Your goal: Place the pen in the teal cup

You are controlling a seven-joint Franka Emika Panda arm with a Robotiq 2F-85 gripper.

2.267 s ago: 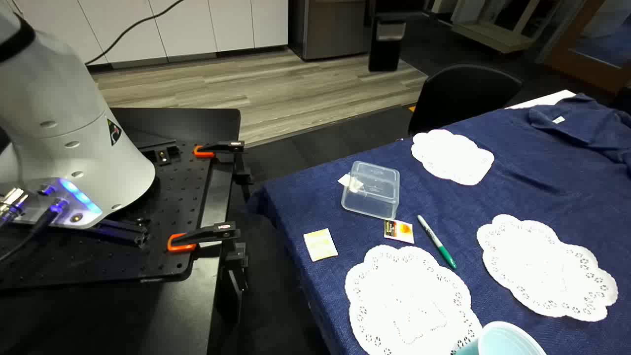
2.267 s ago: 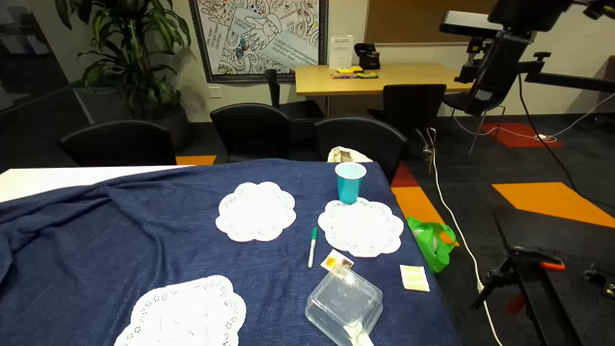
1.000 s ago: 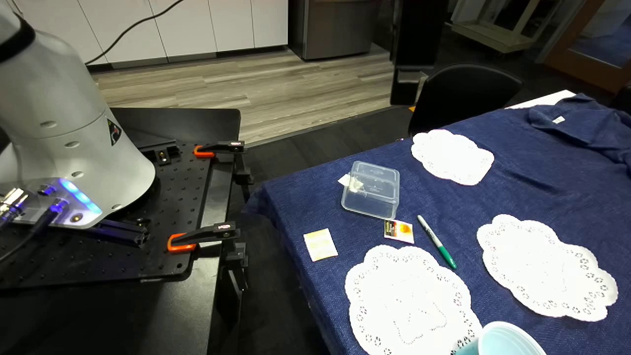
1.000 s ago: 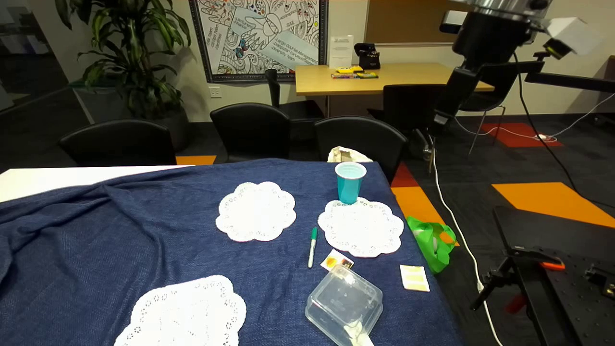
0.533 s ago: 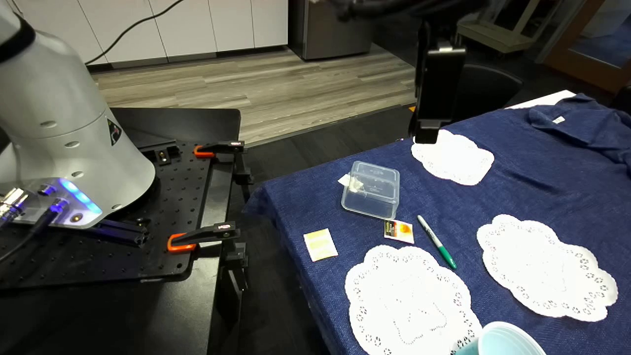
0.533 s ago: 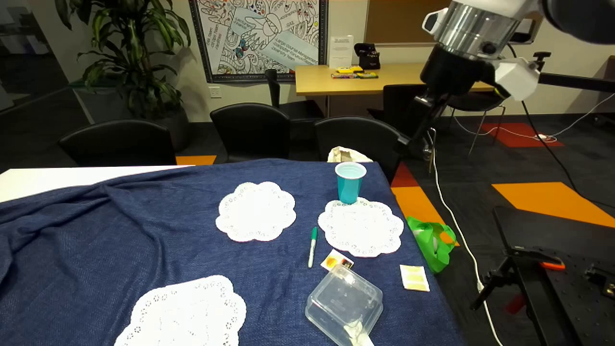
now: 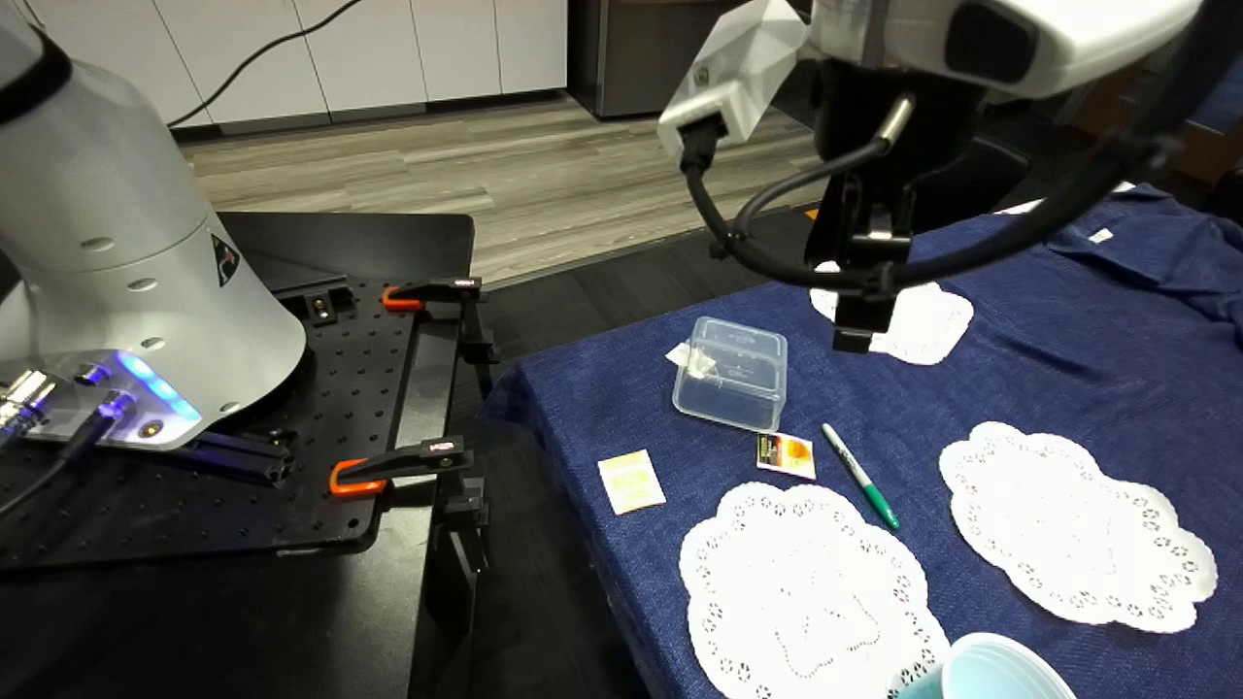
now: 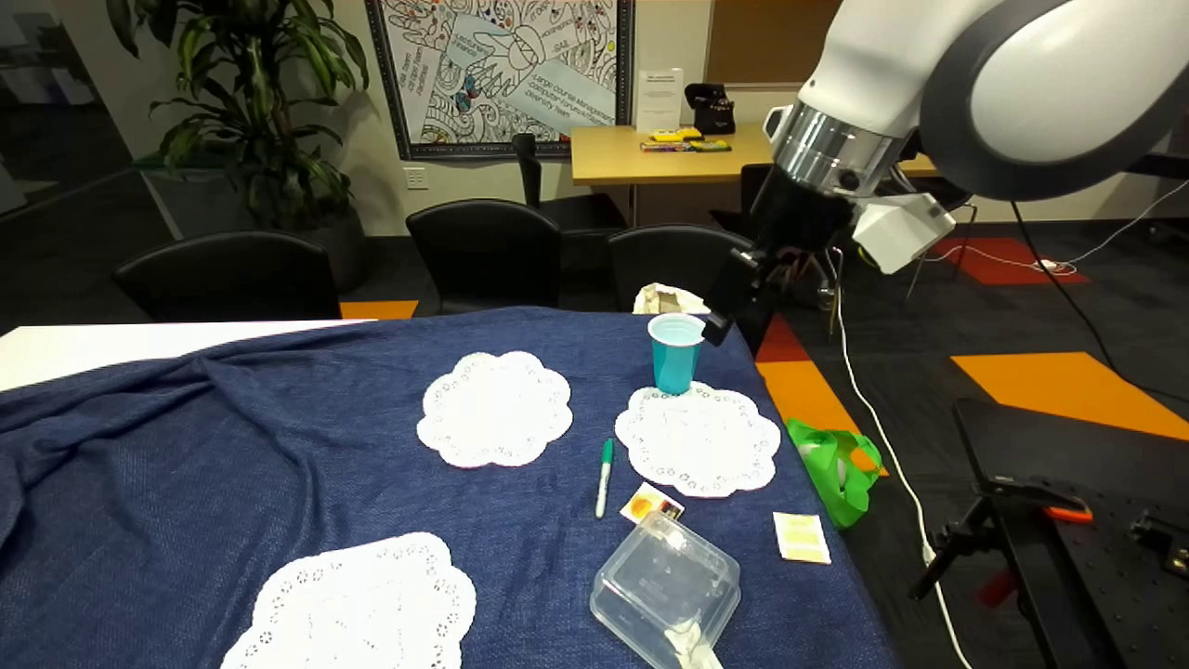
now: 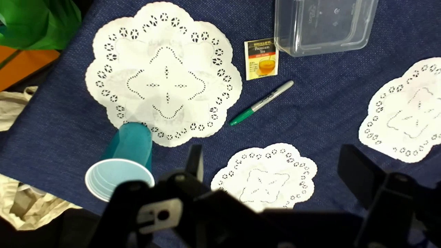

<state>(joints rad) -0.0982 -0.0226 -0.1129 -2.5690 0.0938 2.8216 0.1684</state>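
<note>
On blue cloth [image 9: 327, 110], pen [image 9: 262, 102], apart, below spread pincer [image 9: 272, 155]

In the wrist view, your pen [image 9: 262, 102] lies on blue cloth [image 9: 327, 113]. Relative to it, you see: the tea packet [image 9: 262, 59] just beside its grey end; 3 white doilies [image 9: 163, 74] on 3 sides; the teal cup [image 9: 128, 153] well apart, past its green end; your gripper [image 9: 272, 156] lower in view, jaws spread wide.

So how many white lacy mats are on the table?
3. In the wrist view, the upper-left mat is by the teal cup, the bottom mat is partly behind the gripper, and the right mat runs off the picture. More could be out of view.
</note>
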